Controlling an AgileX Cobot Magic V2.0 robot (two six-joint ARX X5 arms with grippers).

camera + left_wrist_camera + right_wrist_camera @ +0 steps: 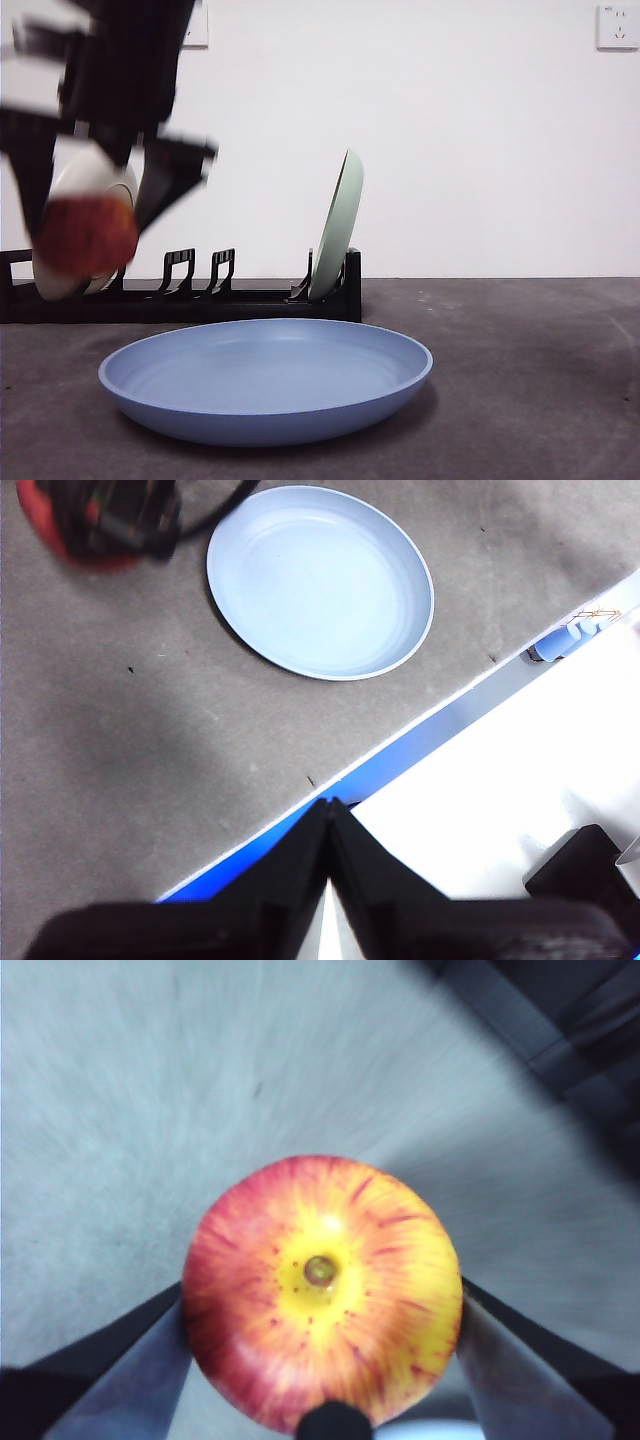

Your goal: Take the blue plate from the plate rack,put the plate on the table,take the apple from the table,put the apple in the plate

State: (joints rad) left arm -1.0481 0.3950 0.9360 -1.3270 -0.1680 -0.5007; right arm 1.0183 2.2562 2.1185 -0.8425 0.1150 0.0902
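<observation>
you are well past the halfway mark: the blue plate (265,378) is already out of the plate rack (180,295) and lies flat on the table (530,380), just in front of the rack, with nothing in it. the apple (322,1290) is off the table too, so what is left for you is to carry it over the plate and let it go there. your right gripper (95,215) hangs at the left side of the front view, in front of the rack, its 2 jaws closed against opposite sides of the apple, stem end facing the wrist camera and bare table beneath it. in the front view the apple (87,235) sits clearly above the plate's rim and off to one side of it, in front of the cream plate (85,215) in the rack; the pale green plate (337,225) leans at the rack's far end. your left gripper (328,815) waits near the table's edge with its jaws pressed together on nothing, looking across at the plate. judging from this, you need a sideways move toward the plate's middle, then a lowering before release.
</observation>
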